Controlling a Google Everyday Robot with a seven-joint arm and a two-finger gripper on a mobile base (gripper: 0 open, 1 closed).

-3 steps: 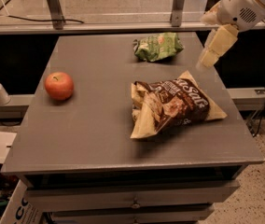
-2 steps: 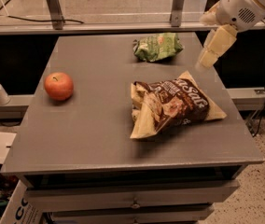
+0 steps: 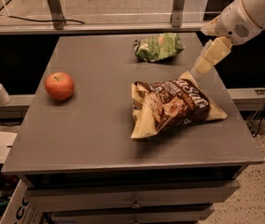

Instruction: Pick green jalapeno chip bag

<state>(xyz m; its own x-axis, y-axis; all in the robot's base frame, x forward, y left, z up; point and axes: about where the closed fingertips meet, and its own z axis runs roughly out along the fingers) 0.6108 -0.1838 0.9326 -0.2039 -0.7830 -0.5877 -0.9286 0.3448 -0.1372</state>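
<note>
The green jalapeno chip bag (image 3: 158,46) lies at the upper middle of the frame, near the table's (image 3: 95,129) far edge. The gripper (image 3: 202,66) hangs to its right, apart from it, above the brown bag's (image 3: 172,106) corner, holding nothing; it is open.

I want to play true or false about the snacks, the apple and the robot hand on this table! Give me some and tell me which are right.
1. The green chip bag lies near the far edge of the table. True.
2. The gripper is holding the green chip bag. False: it hangs to the right of the bag, not touching it.
3. The apple sits on top of the brown bag. False: the apple sits on the table's left part, apart from the brown bag.
4. The brown bag is bigger than the green chip bag. True.
</note>
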